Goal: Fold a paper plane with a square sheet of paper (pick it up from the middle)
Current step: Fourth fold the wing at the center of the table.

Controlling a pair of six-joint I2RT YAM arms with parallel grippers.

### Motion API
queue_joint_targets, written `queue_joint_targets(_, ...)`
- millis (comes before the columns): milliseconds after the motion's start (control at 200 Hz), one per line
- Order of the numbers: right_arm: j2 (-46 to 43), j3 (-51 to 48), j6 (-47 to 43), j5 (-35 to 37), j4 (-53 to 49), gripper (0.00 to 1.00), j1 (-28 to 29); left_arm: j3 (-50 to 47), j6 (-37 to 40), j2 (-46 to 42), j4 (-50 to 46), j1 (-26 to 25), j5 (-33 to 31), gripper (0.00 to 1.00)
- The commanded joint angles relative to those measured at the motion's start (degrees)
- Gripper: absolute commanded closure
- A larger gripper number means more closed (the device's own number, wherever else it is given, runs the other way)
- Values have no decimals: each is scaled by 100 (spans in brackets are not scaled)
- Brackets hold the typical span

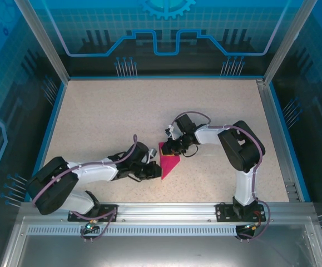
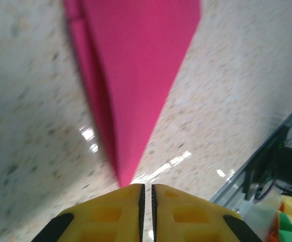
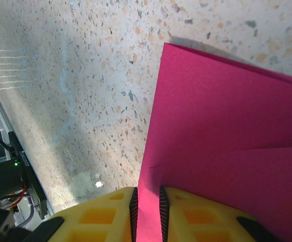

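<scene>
The magenta-pink paper lies on the speckled table as a folded, pointed triangle, narrowing toward the near edge. In the left wrist view its tip ends just ahead of my left gripper. That gripper's yellow fingers stand a thin slit apart with nothing between them. My left gripper sits at the paper's left side, low on the table. My right gripper is at the paper's far, wide end. In the right wrist view the gripper is part open at the paper's edge, with pink sheet between the pads.
A metal rail runs along the near edge with both arm bases on it. Blue walls close in the table at left, right and back. Bare speckled tabletop stretches behind and to the left of the paper.
</scene>
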Motion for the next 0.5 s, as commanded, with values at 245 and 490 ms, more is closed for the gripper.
queue_joint_targets(245,501,-341,29,813,-270,77,40,497,30,840,729,27,-537,82)
queue_joint_targets(490,311,-295,68,682,-263,77,38,162,-117,1497,746,24,-704,96)
